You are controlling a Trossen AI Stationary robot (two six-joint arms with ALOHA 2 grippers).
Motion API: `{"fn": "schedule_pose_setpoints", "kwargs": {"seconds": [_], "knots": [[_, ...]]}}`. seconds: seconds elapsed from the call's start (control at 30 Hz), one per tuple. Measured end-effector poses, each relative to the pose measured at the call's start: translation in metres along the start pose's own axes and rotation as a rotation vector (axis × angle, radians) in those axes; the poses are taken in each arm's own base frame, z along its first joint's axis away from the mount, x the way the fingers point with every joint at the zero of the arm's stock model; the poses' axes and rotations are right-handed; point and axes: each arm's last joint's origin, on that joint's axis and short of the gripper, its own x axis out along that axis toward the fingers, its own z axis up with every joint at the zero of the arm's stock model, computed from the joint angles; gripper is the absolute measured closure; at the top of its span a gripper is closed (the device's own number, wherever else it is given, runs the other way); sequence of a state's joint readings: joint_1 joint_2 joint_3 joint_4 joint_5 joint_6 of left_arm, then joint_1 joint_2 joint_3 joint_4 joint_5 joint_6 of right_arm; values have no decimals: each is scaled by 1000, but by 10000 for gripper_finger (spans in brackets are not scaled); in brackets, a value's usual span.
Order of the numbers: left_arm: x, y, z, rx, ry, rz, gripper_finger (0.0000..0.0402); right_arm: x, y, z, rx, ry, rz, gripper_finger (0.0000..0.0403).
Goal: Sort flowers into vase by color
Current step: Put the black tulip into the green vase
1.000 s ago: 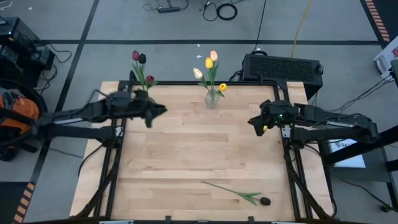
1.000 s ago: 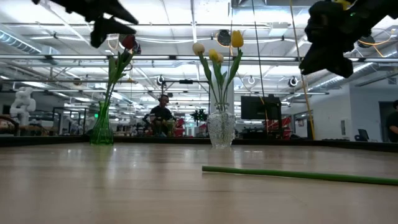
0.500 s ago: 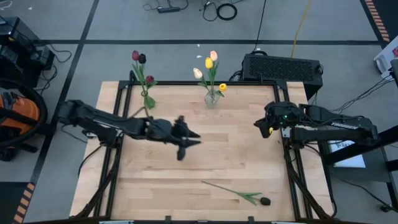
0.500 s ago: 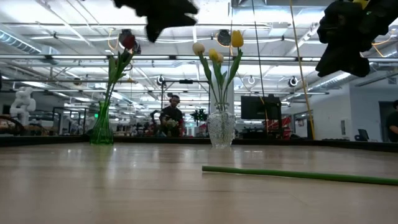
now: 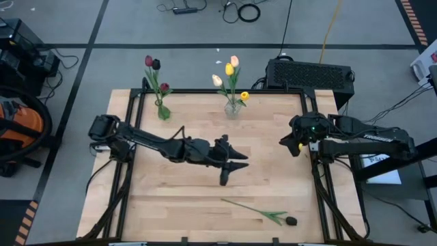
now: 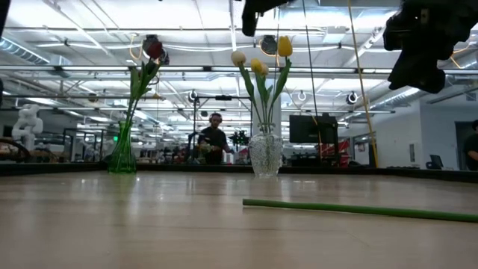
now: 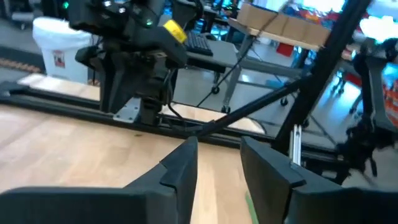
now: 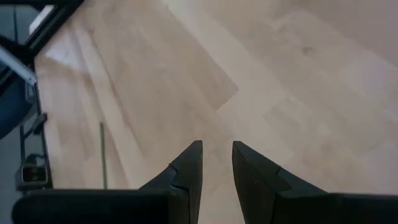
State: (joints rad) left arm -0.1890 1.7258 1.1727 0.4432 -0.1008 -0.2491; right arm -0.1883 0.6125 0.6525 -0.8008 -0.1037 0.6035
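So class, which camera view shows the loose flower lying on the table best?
The high view: the whole loose flower shows, stem, leaves and dark head. The low view catches only its green stem. The right wrist view shows a thin sliver of stem; the left wrist view, almost nothing.

Bright overhead ceiling lights glare in the low view; wrist views blurred.

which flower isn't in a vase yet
The dark maroon tulip with the long green stem, lying flat near the table's front edge; all others stand upright in vases.
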Motion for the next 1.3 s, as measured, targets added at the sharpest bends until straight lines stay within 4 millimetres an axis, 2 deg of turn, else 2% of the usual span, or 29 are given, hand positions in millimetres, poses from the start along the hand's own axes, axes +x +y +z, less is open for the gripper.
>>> {"fn": "schedule_pose_setpoints", "kwargs": {"seconds": [0.33,0.47,0.6,0.73,0.8,1.03,1.3], "knots": [[23,-6,7,-40,-98,-11,183,-1,-2,-6,-12,83,16,323],[24,-6,9,-37,-112,-2,180,-3,-4,-9,-11,102,8,323],[24,-18,3,74,-38,5,185,-7,-5,-12,-15,100,9,323],[33,-32,-9,253,168,35,187,-11,-6,-13,-23,82,16,323],[45,-36,-17,299,207,27,187,-12,-6,-13,-32,73,18,323],[91,-36,-58,308,314,-33,187,-14,-7,-16,-30,80,13,323],[114,-41,-74,309,445,-97,187,-16,-9,-19,22,105,-8,323]]}}
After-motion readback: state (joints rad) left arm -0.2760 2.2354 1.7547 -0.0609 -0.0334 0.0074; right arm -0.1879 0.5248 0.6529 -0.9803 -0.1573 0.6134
